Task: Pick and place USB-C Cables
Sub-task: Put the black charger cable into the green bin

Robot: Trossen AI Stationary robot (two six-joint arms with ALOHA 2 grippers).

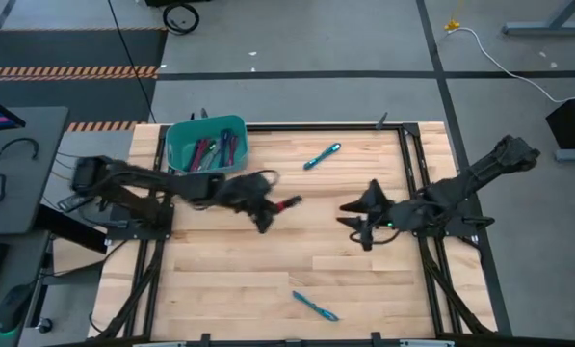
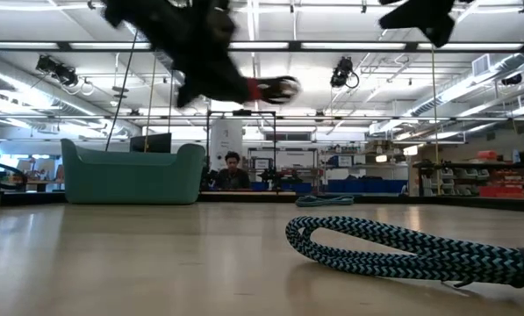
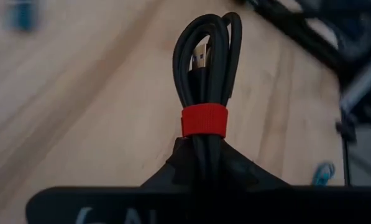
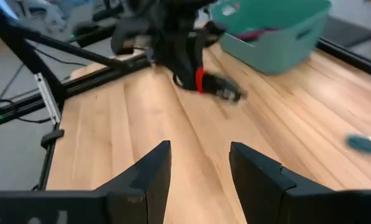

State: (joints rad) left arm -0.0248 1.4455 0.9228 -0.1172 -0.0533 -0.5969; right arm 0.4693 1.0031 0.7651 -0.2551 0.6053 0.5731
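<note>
- While your left gripper [image 1: 264,214] hangs above the middle of the pale wooden table [image 1: 239,280], its fingers are pinched on a black coiled cable bundle with a red strap [image 3: 204,93], held clear of the wood.
- You have your right gripper [image 4: 199,171] right of centre, fingers spread with nothing between them, pointing toward the left one.
- You can see a teal plastic bin [image 1: 206,145] at the table's far left corner with several purple, maroon and green cable bundles [image 1: 213,152] inside.
- One teal braided cable bundle [image 1: 322,156] lies near the far edge, right of the bin.
- Another teal braided bundle [image 1: 314,306] lies by the near edge, well apart from both grippers.
</note>
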